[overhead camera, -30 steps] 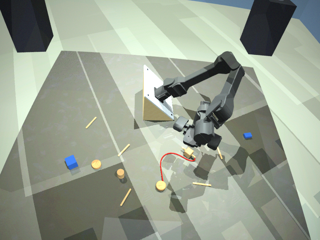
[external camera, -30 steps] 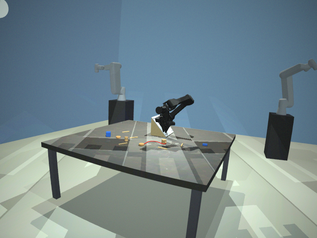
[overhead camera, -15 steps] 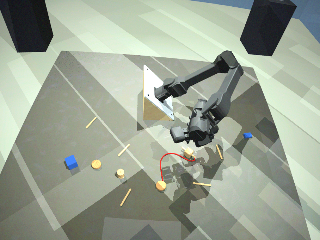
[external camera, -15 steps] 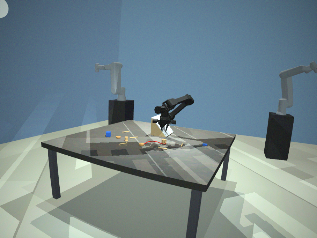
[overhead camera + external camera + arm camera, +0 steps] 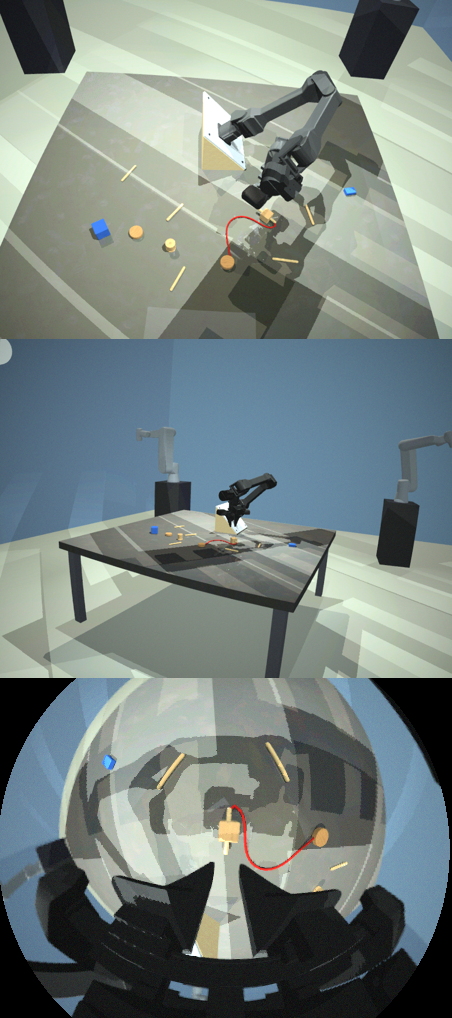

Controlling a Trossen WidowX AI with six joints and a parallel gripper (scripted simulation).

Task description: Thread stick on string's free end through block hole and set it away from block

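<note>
The wooden block point(image 5: 266, 216) point(image 5: 233, 540) point(image 5: 229, 832) stands on the table. The thin stick point(image 5: 226, 849) sits in its hole and sticks out at both sides. The red string point(image 5: 240, 216) point(image 5: 218, 540) point(image 5: 265, 869) joins the stick's end on the side farther from the wedge and runs beside the block to the round wooden button point(image 5: 227, 262) point(image 5: 201, 545) point(image 5: 321, 837). My gripper point(image 5: 232, 525) point(image 5: 226, 867) is partly open and empty, above the table near the stick's string-free end. In the top view its fingertips are hidden by the arm.
Loose sticks lie near the block, one point(image 5: 309, 214) point(image 5: 171, 771) to its right and one point(image 5: 285, 260) point(image 5: 277, 762) in front. A wedge mount point(image 5: 219, 157) stands behind. A blue cube point(image 5: 100, 229), wooden disc point(image 5: 136, 231) and wooden cylinder point(image 5: 170, 245) are left; a small blue block point(image 5: 350, 191) is right.
</note>
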